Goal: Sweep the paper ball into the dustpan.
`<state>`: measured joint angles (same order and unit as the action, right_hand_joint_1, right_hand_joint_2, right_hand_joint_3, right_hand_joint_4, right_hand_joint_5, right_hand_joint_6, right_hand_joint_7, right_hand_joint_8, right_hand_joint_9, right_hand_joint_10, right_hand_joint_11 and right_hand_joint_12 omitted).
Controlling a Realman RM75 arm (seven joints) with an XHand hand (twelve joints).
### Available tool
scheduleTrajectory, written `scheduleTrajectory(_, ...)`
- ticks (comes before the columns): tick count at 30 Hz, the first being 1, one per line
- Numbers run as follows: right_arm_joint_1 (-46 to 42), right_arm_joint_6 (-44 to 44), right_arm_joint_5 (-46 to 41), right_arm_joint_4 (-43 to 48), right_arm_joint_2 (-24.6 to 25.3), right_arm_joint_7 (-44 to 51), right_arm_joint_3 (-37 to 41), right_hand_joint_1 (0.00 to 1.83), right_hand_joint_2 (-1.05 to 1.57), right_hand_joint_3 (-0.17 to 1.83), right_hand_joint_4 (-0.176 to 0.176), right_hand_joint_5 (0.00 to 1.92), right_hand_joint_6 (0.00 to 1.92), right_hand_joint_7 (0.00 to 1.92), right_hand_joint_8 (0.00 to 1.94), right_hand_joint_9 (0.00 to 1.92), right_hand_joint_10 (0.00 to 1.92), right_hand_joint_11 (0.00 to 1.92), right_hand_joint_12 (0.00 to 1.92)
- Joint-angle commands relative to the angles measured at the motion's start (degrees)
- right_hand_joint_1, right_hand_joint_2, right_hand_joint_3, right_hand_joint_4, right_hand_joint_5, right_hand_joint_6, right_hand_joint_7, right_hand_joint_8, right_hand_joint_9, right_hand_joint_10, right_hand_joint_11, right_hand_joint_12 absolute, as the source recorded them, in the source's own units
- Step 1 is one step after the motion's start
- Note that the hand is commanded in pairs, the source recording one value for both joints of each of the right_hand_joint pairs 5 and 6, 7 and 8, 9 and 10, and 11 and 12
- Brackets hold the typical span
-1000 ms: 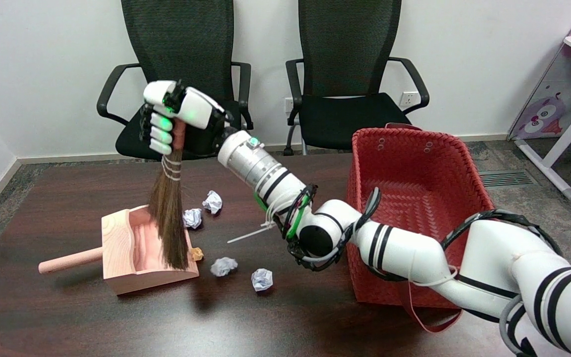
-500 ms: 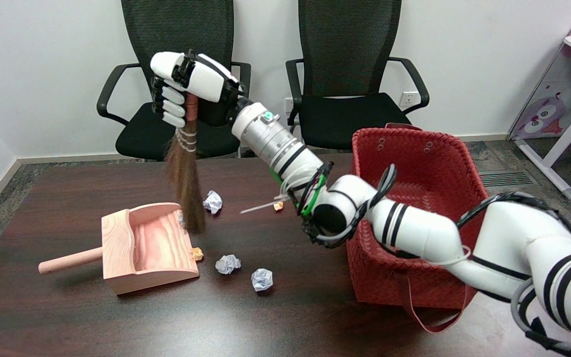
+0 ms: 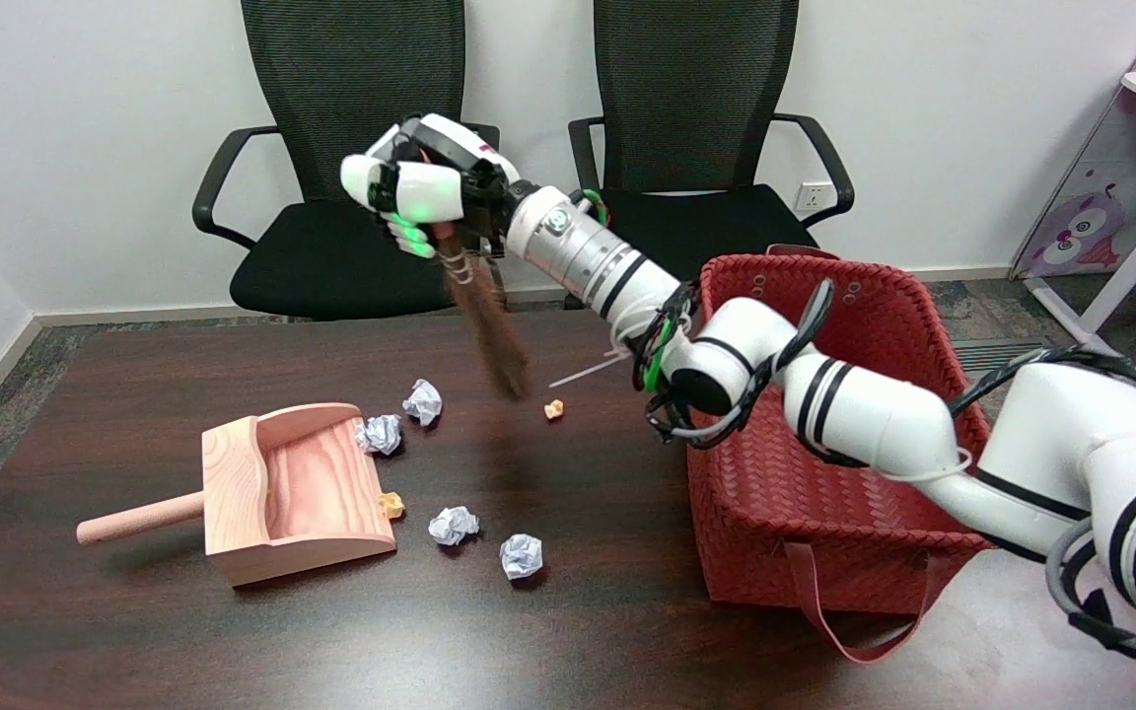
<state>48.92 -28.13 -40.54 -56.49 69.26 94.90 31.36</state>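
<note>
My right hand (image 3: 425, 192) grips the handle of a small brown straw broom (image 3: 494, 335), held in the air above the table's far middle, bristles slanting down to the right. The wooden dustpan (image 3: 292, 493) lies at the left, its open mouth facing right. Several white paper balls lie on the table: one (image 3: 382, 433) at the pan's mouth, one (image 3: 422, 401) just beyond it, one (image 3: 454, 525) and one (image 3: 522, 555) nearer the front. A small orange scrap (image 3: 390, 505) touches the pan's right edge, another orange scrap (image 3: 554, 408) lies below the bristles.
A red woven basket (image 3: 824, 434) stands at the right, under my forearm, with a strap hanging off its front. Two black office chairs (image 3: 361, 148) stand behind the table. The dustpan's pink handle (image 3: 139, 519) points left.
My hand has carried the broom right and away from the pan, bristles now slanted over the table's far middle. The paper balls lie where they were.
</note>
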Motion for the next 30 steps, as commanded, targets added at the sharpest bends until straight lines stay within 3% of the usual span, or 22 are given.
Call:
scheduleTrajectory(1,3.54,11.67,14.34,5.77,-3.91,5.21,-0.78,0.86,0.96,1.34,0.018,1.92,1.92,1.92,1.92,1.92,1.92,1.92,1.92)
scheduleTrajectory(9,1.44,13.49,14.04,9.13,-2.31,5.21,-1.83,0.88,1.11,1.21,0.019,1.92,1.92,1.92,1.92,1.92,1.92,1.92,1.92)
scheduleTrajectory(15,1.13,10.06,14.34,16.14,1.79,4.89,-3.51,0.91,1.18,1.31,0.002,1.92,1.92,1.92,1.92,1.92,1.92,1.92,1.92)
scheduleTrajectory(17,0.87,8.34,14.17,18.36,3.15,4.69,-3.89,0.89,1.17,1.37,0.013,1.92,1.92,1.92,1.92,1.92,1.92,1.92,1.92)
scheduleTrajectory(25,-1.11,6.6,13.91,18.21,6.42,4.23,-3.98,0.89,1.15,1.47,0.011,1.92,1.92,1.92,1.92,1.92,1.92,1.92,1.92)
scheduleTrajectory(30,-2.26,6.11,13.9,17.8,7.45,-0.76,-3.9,0.91,1.17,1.51,0.001,1.92,1.92,1.92,1.92,1.92,1.92,1.92,1.92)
